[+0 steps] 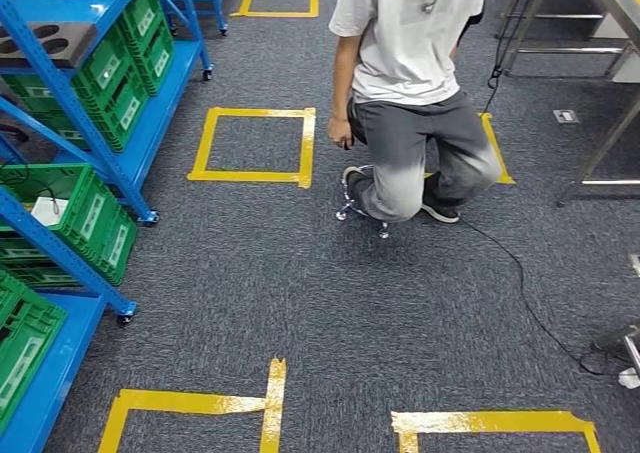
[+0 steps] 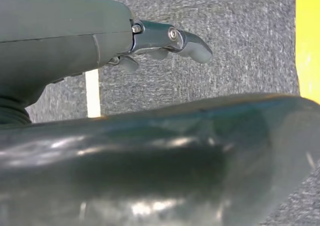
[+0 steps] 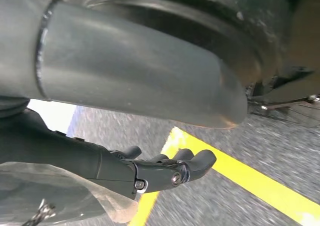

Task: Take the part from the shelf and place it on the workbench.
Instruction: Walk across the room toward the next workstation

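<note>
Both arms hung over the carpet, left hand and right hand loose, grasping nothing; facing the blue shelf squarely should come first.

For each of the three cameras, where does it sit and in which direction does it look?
Head view: high on the body, facing forward and down at carpet, blue shelves and a crouching person.
Left wrist view: behind the left hand, facing the floor.
Right wrist view: behind the right hand, facing the floor.
All views share grey carpet with yellow tape.
</note>
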Robot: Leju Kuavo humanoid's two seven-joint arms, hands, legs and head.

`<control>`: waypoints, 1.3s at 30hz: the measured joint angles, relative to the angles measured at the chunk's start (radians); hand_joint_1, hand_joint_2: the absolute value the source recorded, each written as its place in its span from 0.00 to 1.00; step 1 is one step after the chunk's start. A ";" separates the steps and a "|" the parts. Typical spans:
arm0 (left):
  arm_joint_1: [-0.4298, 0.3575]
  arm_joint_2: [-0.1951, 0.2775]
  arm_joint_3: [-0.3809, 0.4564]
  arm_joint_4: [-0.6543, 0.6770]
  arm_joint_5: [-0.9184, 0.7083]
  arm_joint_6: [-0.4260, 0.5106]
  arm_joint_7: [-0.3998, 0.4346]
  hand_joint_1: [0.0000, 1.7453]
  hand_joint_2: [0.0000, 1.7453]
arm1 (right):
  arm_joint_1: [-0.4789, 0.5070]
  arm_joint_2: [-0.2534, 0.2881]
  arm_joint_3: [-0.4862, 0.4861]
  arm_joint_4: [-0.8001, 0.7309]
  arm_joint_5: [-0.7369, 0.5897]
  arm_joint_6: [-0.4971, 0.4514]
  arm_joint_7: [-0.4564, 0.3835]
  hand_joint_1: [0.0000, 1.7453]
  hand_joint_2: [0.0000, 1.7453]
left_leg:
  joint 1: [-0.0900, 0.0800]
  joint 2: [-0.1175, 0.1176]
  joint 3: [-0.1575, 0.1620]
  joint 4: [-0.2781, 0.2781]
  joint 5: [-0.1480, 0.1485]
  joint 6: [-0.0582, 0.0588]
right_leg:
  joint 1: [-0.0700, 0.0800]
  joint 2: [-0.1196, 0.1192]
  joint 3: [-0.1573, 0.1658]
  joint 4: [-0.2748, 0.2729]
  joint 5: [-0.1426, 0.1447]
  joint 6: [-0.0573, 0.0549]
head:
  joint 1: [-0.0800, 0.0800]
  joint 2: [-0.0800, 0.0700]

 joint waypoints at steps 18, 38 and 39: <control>-0.002 0.001 0.000 0.000 -0.001 0.000 0.000 0.00 0.00 | -0.002 -0.003 0.000 0.001 0.000 0.003 0.001 0.00 0.00 | -0.018 0.177 -0.008 0.008 -0.002 -0.016 | 0.018 -0.160 0.091 -0.103 -0.013 -0.026 | -0.013 0.000; 0.003 0.000 0.000 0.000 -0.001 0.000 0.000 0.00 0.00 | -0.001 -0.005 -0.001 0.001 0.000 0.003 0.001 0.00 0.00 | 0.000 0.013 -0.033 0.067 -0.045 -0.036 | 0.002 -0.017 0.052 -0.092 0.016 -0.035 | -0.010 0.000; 0.002 -0.001 0.000 0.000 -0.001 0.000 0.000 0.00 0.00 | 0.000 -0.005 -0.001 0.001 0.000 0.003 0.001 0.00 0.00 | -0.001 0.046 -0.060 0.126 -0.077 -0.041 | 0.004 -0.032 0.054 -0.092 0.014 -0.039 | -0.014 0.000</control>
